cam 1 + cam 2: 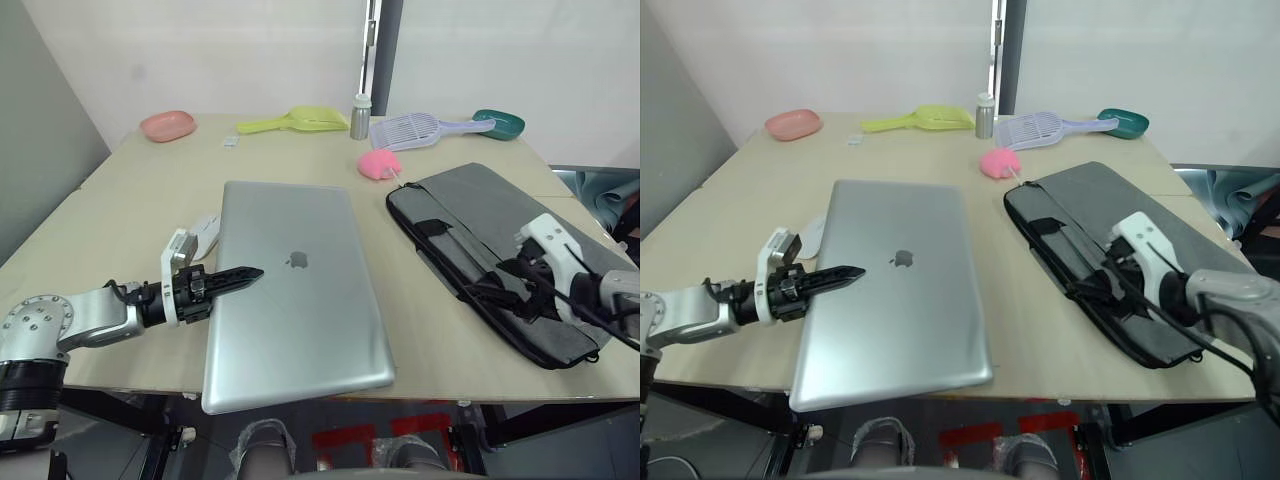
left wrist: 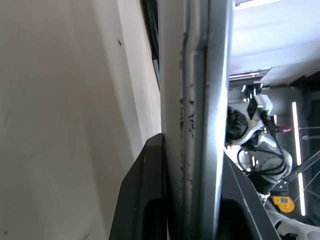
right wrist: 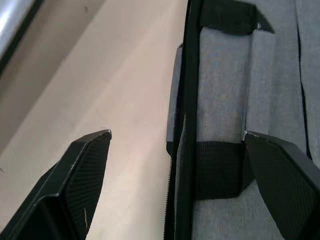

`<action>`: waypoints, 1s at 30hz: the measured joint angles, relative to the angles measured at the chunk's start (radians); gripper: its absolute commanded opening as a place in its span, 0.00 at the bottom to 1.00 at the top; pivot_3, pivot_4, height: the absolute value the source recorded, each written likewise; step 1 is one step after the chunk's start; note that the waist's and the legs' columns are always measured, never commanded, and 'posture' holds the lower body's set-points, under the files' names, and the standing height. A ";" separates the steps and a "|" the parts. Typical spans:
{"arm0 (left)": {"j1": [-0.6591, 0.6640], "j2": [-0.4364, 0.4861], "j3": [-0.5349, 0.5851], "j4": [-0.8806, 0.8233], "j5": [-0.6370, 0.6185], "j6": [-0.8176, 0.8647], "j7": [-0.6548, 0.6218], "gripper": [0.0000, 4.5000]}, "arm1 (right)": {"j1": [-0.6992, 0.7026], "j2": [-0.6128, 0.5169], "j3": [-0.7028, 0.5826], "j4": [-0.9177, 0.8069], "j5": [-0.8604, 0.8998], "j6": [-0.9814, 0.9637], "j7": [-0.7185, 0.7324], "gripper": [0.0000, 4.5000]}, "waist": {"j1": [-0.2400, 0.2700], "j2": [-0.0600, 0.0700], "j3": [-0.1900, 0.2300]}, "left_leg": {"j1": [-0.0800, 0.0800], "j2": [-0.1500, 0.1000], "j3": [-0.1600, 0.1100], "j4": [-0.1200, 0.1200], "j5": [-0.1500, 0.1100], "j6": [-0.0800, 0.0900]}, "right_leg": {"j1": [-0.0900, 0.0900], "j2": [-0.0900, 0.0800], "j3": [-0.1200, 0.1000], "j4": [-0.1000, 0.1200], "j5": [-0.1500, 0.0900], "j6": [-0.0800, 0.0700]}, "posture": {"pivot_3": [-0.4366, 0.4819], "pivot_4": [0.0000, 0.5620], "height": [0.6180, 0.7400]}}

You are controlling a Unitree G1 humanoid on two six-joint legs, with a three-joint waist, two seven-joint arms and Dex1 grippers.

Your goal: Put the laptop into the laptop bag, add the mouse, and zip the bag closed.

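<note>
The laptop [image 1: 295, 290] is taken as the landmark: it is held closed, lid up, above the middle of the worktop [image 1: 120, 200], and its near edge juts slightly past the worktop's front edge. Its left edge is pinched by the left gripper [image 1: 228, 281]; in the left wrist view one black finger [image 2: 142, 195] is seen on each face of the metal slab, pressed against it.

To the right of the laptop, apart from it with bare worktop between, the laptop bag [image 1: 500, 250] is laid flat at a slant, its black-edged side turned toward the laptop. The right gripper [image 1: 510, 280] is held over the bag's near part, by that side. Its fingers [image 3: 80, 175] are spread wide in the right wrist view, one over the bare worktop and the other over the grey fabric, with the bag's black edge and a strap between them; nothing is gripped.

Just beside the laptop's left edge, beyond the left gripper, the mouse [image 1: 203, 232] is partly seen.

Beyond the laptop's far right corner a pink plush [image 1: 379, 164] is placed, close to the bag's far end. Further back along the worktop are lined a pink dish [image 1: 167, 125], a yellow scoop [image 1: 295, 122], a small grey bottle [image 1: 359, 117], a pale slotted scoop [image 1: 415, 130] and a green dish [image 1: 500, 123].
</note>
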 measured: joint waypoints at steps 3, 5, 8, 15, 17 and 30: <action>-0.013 -0.027 -0.022 -0.001 0.000 -0.012 0.008 0.07 | 0.007 -0.038 0.092 0.055 -0.095 -0.091 0.003 0.98 | -0.002 0.000 0.000 | 0.000 0.000 0.000 0.001 0.000 0.000 | 0.000 0.000 0.000 0.000 0.001 0.002 | 0.48 0.27 1.00; -0.019 -0.034 -0.025 -0.007 -0.001 -0.012 0.008 0.07 | 0.007 -0.046 0.125 0.088 -0.137 -0.136 0.013 0.98 | -0.004 0.000 0.000 | 0.000 0.000 0.000 0.001 0.000 0.000 | -0.001 0.000 0.001 0.001 0.001 0.002 | 0.48 0.27 1.00; -0.026 -0.035 -0.025 -0.011 -0.001 -0.014 0.008 0.07 | 0.007 -0.049 0.164 0.129 -0.188 -0.191 0.033 0.98 | -0.008 0.000 0.000 | 0.000 0.000 0.001 0.001 0.000 0.000 | -0.001 0.000 0.002 0.002 0.001 0.002 | 0.48 0.27 1.00; -0.027 -0.046 -0.025 -0.011 -0.001 -0.026 0.010 0.07 | -0.005 -0.044 0.231 0.228 -0.267 -0.287 0.067 0.87 | -0.011 0.000 0.000 | 0.001 0.000 0.001 0.003 0.000 0.000 | 0.000 0.000 0.002 0.003 0.001 0.002 | 0.48 0.27 1.00; -0.027 -0.048 -0.025 -0.012 -0.001 -0.027 0.010 0.07 | -0.013 -0.043 0.237 0.250 -0.283 -0.308 0.078 0.74 | -0.011 -0.001 0.000 | 0.001 0.000 0.001 0.004 0.000 0.001 | 0.000 0.000 0.002 0.004 0.001 0.002 | 0.48 0.27 1.00; -0.035 -0.073 -0.027 -0.012 -0.001 -0.037 0.019 0.07 | -0.035 0.010 0.184 0.269 -0.208 -0.281 0.154 0.01 | -0.013 -0.002 -0.001 | 0.002 0.000 0.001 0.009 -0.003 0.005 | 0.000 0.000 0.004 0.010 0.001 0.002 | 0.48 0.27 1.00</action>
